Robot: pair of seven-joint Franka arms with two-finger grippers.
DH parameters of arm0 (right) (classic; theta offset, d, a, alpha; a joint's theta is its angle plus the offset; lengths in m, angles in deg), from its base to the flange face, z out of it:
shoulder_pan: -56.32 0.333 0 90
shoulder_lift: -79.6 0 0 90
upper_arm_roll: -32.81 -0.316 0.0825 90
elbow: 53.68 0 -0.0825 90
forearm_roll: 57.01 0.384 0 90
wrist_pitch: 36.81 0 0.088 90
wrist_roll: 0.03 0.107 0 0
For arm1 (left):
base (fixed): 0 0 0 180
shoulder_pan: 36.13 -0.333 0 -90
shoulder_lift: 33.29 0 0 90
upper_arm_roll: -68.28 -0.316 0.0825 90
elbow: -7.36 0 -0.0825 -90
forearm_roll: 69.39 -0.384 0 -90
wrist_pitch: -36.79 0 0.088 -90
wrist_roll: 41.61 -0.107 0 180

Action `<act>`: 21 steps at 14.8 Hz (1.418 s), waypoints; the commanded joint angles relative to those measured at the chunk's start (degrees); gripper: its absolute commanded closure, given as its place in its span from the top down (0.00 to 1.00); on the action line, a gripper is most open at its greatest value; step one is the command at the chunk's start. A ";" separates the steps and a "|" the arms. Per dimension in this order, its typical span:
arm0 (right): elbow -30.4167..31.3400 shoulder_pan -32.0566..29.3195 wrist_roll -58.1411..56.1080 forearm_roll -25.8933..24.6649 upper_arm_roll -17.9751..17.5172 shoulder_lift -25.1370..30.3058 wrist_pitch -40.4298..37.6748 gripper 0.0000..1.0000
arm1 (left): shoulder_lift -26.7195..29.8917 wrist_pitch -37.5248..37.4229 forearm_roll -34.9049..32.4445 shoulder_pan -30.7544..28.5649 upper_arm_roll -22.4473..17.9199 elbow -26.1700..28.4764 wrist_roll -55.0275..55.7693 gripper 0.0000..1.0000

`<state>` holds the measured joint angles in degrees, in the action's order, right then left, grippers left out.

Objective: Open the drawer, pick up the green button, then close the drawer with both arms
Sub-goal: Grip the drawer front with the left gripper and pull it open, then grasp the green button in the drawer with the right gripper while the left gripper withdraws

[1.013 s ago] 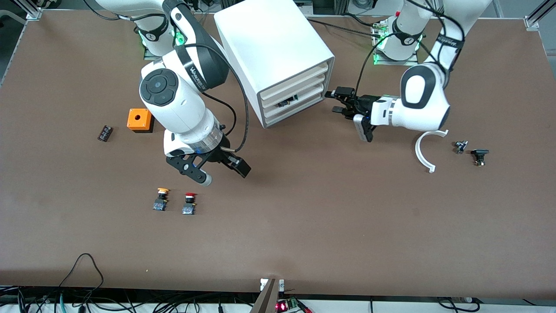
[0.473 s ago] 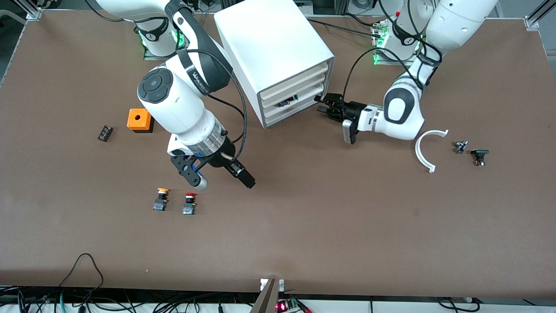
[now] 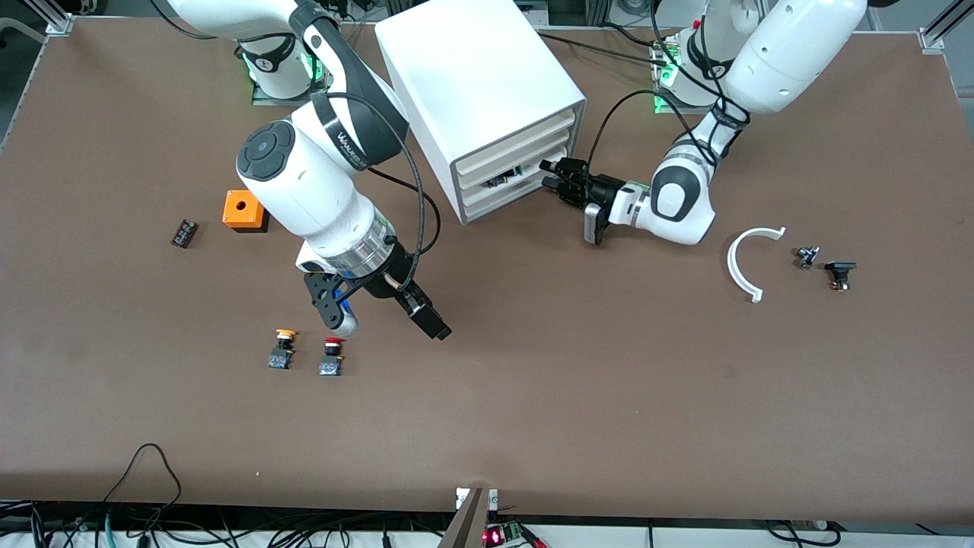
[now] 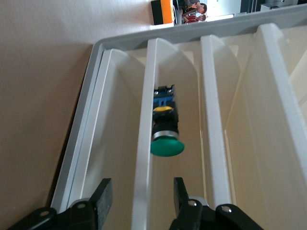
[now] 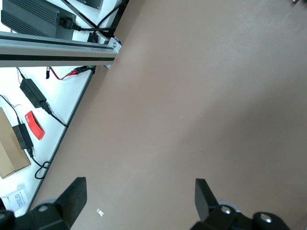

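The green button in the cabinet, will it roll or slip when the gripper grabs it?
The green button lies on its side, so its round cap may let it roll a little. Its blocky body probably offers flatter grip than the smooth cap. It looks small and likely light, so the left gripper could nudge it.

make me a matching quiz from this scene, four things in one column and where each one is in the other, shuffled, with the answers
Things:
1. green-capped button
2. left pincer
3. right pincer
4. orange box

Places:
A. open, over bare table beside the red-capped button
B. on the table toward the right arm's end, beside the small dark block
C. lying inside a drawer slot of the white cabinet
D. open, at the cabinet's drawer fronts

Pairs: 1-C, 2-D, 3-A, 4-B
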<state>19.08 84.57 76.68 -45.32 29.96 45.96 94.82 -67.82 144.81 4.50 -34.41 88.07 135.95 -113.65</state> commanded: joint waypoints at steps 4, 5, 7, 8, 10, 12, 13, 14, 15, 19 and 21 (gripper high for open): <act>-2.01 0.49 1.07 1.22 0.22 -1.33 0.64 1.00 | -0.89 0.18 3.37 -0.06 1.39 0.70 -3.64 0.00; -2.01 0.49 1.16 1.22 0.22 -1.33 0.91 1.00 | -1.41 0.18 3.37 -0.06 1.39 0.70 -3.64 0.00; -2.01 0.49 1.16 1.22 0.22 -1.33 1.00 1.00 | -1.42 0.18 3.37 -0.32 1.31 0.70 -3.29 0.00; -2.01 0.58 1.16 1.22 0.22 -1.33 1.17 1.00 | -1.33 0.18 3.37 -0.67 1.31 0.53 -2.76 0.00; -2.01 0.75 1.16 1.22 0.22 -1.33 1.17 1.00 | -1.24 0.18 3.19 -1.02 0.70 -0.61 0.39 0.00; -2.01 0.75 1.25 1.22 0.22 -1.33 1.09 1.00 | -1.33 0.18 2.67 -0.85 -1.84 -3.42 3.91 0.00; -2.01 0.75 1.34 1.22 0.22 -1.33 1.09 1.00 | -1.77 0.18 2.32 -0.24 -3.42 -5.52 4.97 0.00; -2.01 0.93 1.68 1.22 0.22 -1.33 1.09 1.00 | -2.64 0.27 1.44 -0.06 -4.83 -7.28 6.37 0.00; -2.10 1.54 2.12 1.22 0.22 -1.25 1.09 1.00 | -3.78 0.18 -0.22 -0.14 -6.24 -10.17 7.86 0.00; -2.54 4.09 5.02 0.96 0.39 -1.33 0.47 1.00 | -5.11 0.18 -4.19 -0.94 -8.36 -15.82 12.35 0.00; -2.36 6.45 7.82 0.44 0.57 -1.33 -1.19 1.00 | -5.11 0.18 -4.28 -1.02 -8.36 -16.26 14.11 0.00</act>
<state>18.84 88.67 81.60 -45.23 29.86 45.84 95.33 -70.99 143.95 0.60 -35.67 79.88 122.45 -104.59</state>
